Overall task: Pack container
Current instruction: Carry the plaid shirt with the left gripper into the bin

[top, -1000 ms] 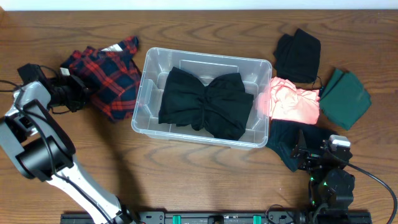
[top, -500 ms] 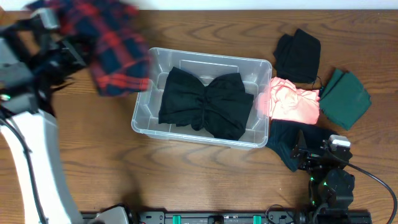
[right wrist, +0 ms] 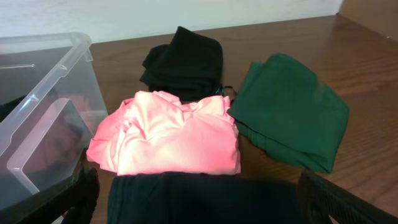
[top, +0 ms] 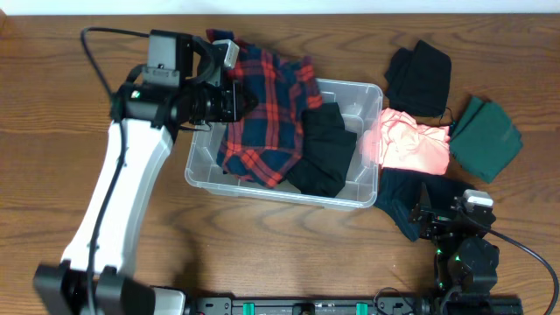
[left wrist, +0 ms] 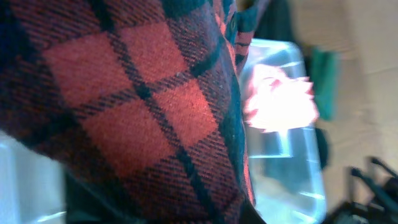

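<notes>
The clear plastic container (top: 363, 199) stands mid-table and holds a folded black garment (top: 328, 157). My left gripper (top: 229, 96) is shut on a red and navy plaid shirt (top: 262, 118) that hangs over the container's left half. In the left wrist view the plaid shirt (left wrist: 124, 106) fills the left and centre of the frame and hides the fingers. My right gripper (top: 430, 219) rests open near the front right, over a dark navy garment (right wrist: 199, 199), with the container's corner (right wrist: 43, 93) to its left.
Right of the container lie a pink garment (top: 411, 144), a black garment (top: 420, 77), a green garment (top: 484, 136) and the dark navy garment (top: 402, 197). The pink (right wrist: 168, 134), black (right wrist: 183, 62) and green (right wrist: 289, 109) garments also show in the right wrist view.
My left arm lifted the plaid shirt from the table's left side and swung it right, over the container. The shirt now covers the left part of the black garment. The right arm has not moved.
</notes>
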Robot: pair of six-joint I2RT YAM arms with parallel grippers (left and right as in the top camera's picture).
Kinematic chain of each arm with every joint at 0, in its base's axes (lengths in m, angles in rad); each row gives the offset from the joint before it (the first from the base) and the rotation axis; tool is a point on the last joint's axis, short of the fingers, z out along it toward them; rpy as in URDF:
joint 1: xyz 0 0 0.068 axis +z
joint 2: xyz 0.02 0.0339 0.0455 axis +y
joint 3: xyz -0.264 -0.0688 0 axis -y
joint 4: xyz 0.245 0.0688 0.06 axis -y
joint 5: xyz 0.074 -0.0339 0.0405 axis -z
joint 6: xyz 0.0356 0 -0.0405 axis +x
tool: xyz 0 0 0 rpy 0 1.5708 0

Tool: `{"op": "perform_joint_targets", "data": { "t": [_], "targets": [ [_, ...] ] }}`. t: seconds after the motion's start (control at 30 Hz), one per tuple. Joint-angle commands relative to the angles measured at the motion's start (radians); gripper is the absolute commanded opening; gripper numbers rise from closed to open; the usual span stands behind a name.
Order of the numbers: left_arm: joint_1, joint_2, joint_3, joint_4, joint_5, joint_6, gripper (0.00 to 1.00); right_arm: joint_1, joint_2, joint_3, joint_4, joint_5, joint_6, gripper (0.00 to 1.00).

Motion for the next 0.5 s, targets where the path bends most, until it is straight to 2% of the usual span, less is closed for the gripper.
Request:
{"op": "perform_joint_targets", "data": {
  "t": [0.0, 0.27, 0.33, 0.4, 0.43, 0.47],
  "targets": [
    [0.006, 0.076, 0.006, 0.005, -0.084, 0.047, 0.06, 0.007, -0.005, -0.003, 0.000, 0.000, -0.014, 0.99],
    [0.006, 0.304, 0.005, -0.026, -0.091, 0.019, 0.06, 0.007, -0.005, -0.003, 0.000, 0.000, -0.014, 0.99],
    [0.006, 0.321, 0.005, -0.036, -0.149, -0.026, 0.08, 0.007, -0.005, -0.003, 0.000, 0.000, -0.014, 0.99],
    [0.006, 0.320, 0.006, -0.061, -0.267, -0.074, 0.12, 0.007, -0.005, -0.003, 0.000, 0.000, -0.014, 0.99],
    [0.006, 0.317, 0.006, -0.074, -0.314, -0.093, 0.17, 0.007, -0.005, -0.003, 0.000, 0.000, -0.014, 0.99],
    [0.006, 0.314, 0.006, -0.084, -0.348, -0.102, 0.17, 0.007, -0.005, -0.003, -0.001, 0.000, -0.014, 0.99]
  ]
}}
